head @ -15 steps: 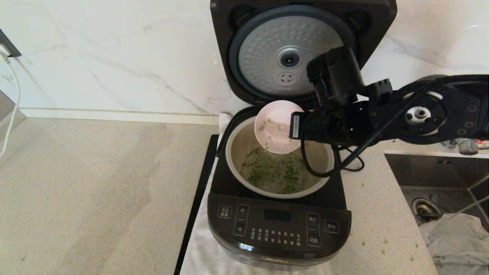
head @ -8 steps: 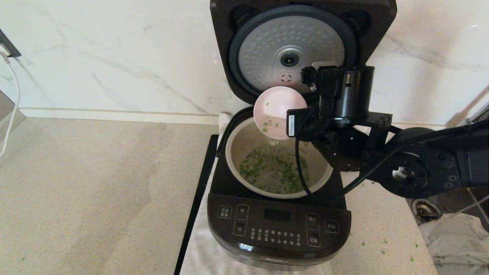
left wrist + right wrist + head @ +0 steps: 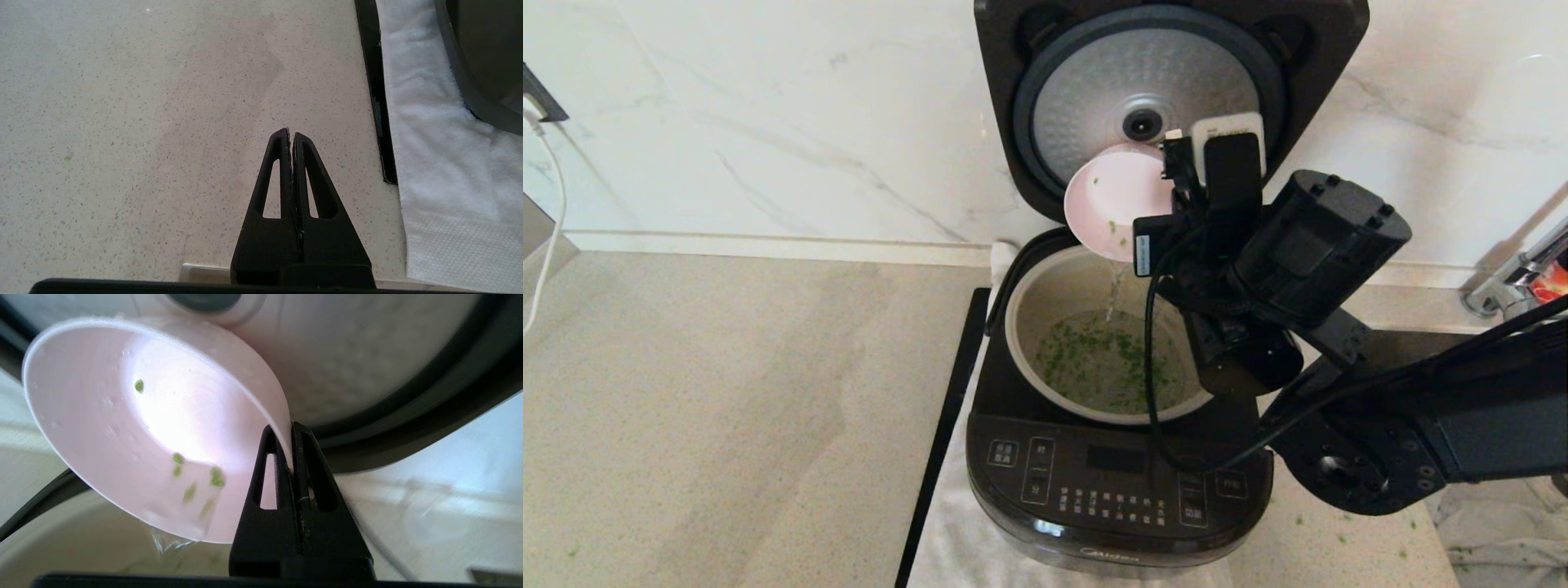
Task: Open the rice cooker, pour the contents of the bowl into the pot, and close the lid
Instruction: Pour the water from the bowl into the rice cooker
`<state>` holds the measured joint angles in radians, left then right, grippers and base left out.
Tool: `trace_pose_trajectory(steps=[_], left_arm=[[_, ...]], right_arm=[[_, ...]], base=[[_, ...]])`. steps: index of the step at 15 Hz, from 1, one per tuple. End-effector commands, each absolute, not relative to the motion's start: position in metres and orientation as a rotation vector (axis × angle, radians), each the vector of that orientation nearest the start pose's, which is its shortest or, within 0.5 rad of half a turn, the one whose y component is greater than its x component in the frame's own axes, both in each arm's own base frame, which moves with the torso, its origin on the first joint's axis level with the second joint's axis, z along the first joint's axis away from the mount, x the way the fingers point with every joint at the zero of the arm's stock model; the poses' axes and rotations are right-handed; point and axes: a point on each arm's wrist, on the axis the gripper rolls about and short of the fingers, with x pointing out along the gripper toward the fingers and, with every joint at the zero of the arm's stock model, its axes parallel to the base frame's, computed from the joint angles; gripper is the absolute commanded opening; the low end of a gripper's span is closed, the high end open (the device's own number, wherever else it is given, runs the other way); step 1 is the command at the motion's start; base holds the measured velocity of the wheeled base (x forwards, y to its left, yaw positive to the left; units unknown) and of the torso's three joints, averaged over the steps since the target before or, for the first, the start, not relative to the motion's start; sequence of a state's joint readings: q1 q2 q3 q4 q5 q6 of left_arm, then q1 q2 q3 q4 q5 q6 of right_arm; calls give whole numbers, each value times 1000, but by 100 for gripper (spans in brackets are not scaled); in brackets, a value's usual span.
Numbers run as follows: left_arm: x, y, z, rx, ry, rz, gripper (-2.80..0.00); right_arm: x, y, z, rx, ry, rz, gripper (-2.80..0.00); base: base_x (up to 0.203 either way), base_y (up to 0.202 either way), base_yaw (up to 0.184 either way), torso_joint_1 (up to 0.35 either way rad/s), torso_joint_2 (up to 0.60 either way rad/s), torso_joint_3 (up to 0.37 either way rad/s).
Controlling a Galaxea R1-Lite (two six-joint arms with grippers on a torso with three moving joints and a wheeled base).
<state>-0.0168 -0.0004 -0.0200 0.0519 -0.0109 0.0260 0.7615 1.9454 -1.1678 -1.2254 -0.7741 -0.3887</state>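
Since a second ago the bowl (image 3: 1112, 202) has gone up and tipped way further, now nearly on edge in the upper middle of the head view, in front of the raised lid (image 3: 1152, 98), and the wrist has rolled over with it.

Right pincer (image 3: 291, 428) is clamped tight on the bowl's rim, one finger inside, one outside. In the head view you can't really see the pincer itself, the arm's black housing covers it. That same housing and a cable hide the right side of the pot (image 3: 1045, 286) and part of the cooker (image 3: 1111, 490) panel. The lid's top is cut off by the frame edge.

A thin stream runs off the bowl's low edge into the pot just below it; the greens (image 3: 1094, 359) mostly float in there already, only a few bits stick inside the bowl.

Left pincer (image 3: 291, 134) is pressed closed, holding nothing, over bare worktop (image 3: 122, 122) beside a white towel (image 3: 425, 134).
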Motion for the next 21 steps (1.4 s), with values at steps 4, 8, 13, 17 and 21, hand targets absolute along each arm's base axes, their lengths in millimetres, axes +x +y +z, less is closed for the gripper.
trace_pose_trajectory(steps=[4, 8, 13, 17, 21], left_arm=[[-24, 0, 76, 26, 31, -28, -280], [-25, 0, 76, 26, 30, -28, -280], [-24, 0, 76, 26, 32, -29, -280], [-24, 0, 76, 26, 31, -29, -280], [-25, 0, 76, 26, 30, -28, -280]], right_arm=[[281, 252, 240, -101, -366, -91, -280], [278, 253, 244, -95, -370, -92, -280], [258, 255, 254, -128, -263, -55, -280], [244, 246, 258, -114, -70, 7, -280], [249, 220, 269, 101, 202, 46, -280]], base=[[0, 0, 0, 0, 0, 0], [0, 0, 0, 0, 0, 0], [0, 0, 0, 0, 0, 0], [0, 0, 0, 0, 0, 0], [0, 0, 0, 0, 0, 0]])
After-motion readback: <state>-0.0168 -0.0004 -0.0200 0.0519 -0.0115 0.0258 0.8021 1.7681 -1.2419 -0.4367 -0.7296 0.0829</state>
